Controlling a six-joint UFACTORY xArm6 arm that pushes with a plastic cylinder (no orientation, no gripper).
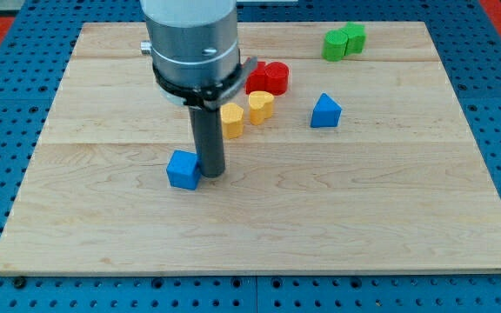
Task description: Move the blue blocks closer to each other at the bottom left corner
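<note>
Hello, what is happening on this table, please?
A robot arm with a dark rod is pushing blocks on a wooden board. My tip sits against the right side of the blue cube, near the board's middle. The blue triangular block is apart, toward the view's upper right, so the two are not yet together.

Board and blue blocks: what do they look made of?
The board looks like pale unvarnished wood: visible grain and plank seams. The blue cube and blue triangular block have flat, even, matte colour, so painted wood or plastic; cannot tell which. My tip sits against the cube's right.
</note>
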